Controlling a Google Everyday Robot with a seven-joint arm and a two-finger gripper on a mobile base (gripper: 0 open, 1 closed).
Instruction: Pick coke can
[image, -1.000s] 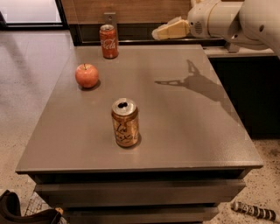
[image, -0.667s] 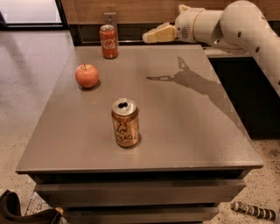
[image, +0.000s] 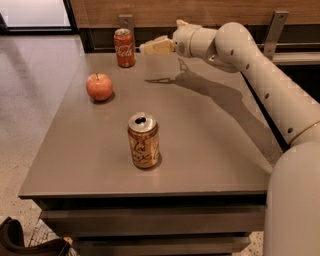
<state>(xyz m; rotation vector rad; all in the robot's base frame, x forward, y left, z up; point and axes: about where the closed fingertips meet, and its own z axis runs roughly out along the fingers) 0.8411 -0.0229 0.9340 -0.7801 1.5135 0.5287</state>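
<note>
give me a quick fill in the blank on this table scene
The gripper hangs beside the coke can, above the table's ____ edge.
Counting the orange-gold can, the table holds ____ cans.
The round red fruit on the table is an ____.
Missing words: far; two; apple.

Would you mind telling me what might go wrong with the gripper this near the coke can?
The gripper hangs just beside the upright coke can at the table's far edge; a sideways bump might tip it or push it off. The open gold can mid-table should stay clear on the way back.
</note>
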